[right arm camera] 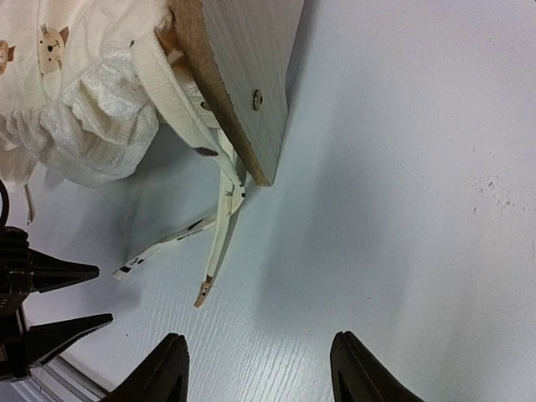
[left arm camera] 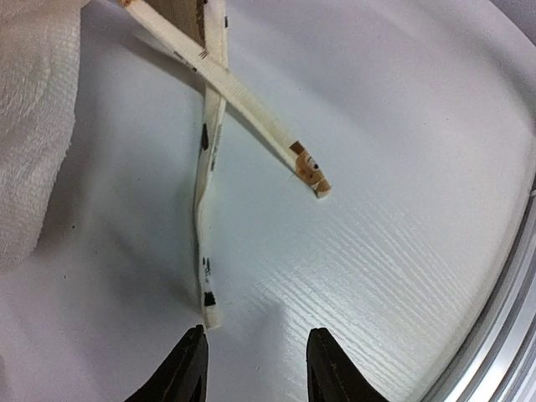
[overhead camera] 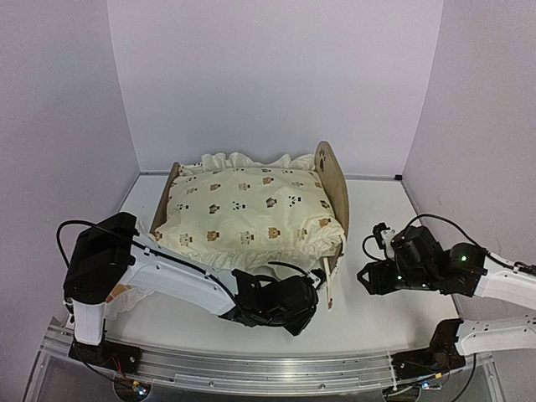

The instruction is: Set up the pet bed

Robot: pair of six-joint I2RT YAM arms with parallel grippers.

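One pet bed corner stands just beside left pincer.

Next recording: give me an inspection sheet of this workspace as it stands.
Surface: white table, a few faint specks.
Job's things: pet bed carries the animal-print cushion; cushion ties trail onto the table.
Clutter: white fabric item near-left, partly hidden.
Grippers: left gripper open, empty, beside a tie end; right gripper open, empty.
Cables: black cable loops, left and right.
Surroundings: plain white walls; metal rail at the near edge.
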